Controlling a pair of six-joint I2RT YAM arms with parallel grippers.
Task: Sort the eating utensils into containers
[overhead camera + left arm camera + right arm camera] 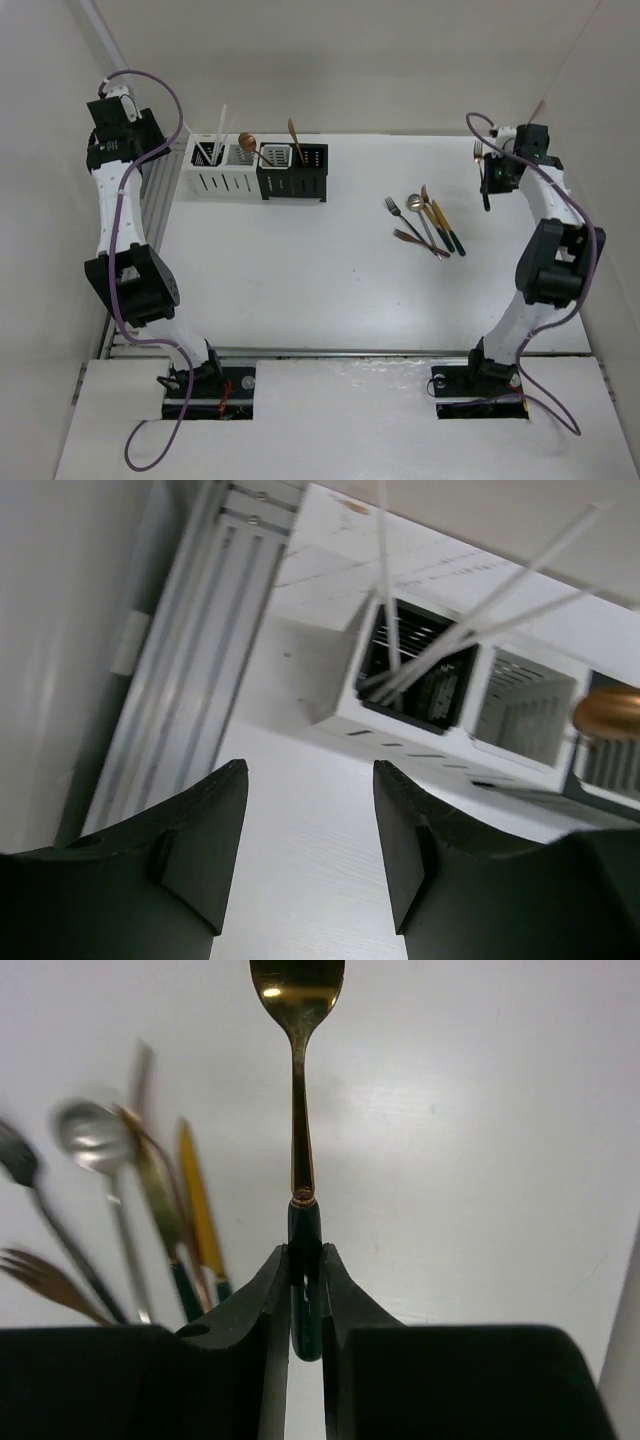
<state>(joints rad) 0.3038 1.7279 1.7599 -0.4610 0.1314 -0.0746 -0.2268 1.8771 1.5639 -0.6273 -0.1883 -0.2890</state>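
Note:
Four containers stand in a row at the back left: two white caddies [222, 181] and two black caddies [293, 186]. White chopsticks [218, 128] stand in the leftmost white one, and copper spoons [246, 141] stick out of others. Several loose utensils [425, 225] lie right of centre. My right gripper [487, 172] is shut on the dark green handle of a gold utensil [299, 1140] and holds it above the table, right of the pile [150, 1210]. My left gripper [118, 112] is open and empty, left of the white caddy [400, 730] with the chopsticks [470, 620].
An aluminium rail [150, 200] runs along the table's left edge and shows in the left wrist view [200, 650]. Walls close in on the left, back and right. Purple cables [175, 95] loop from both arms.

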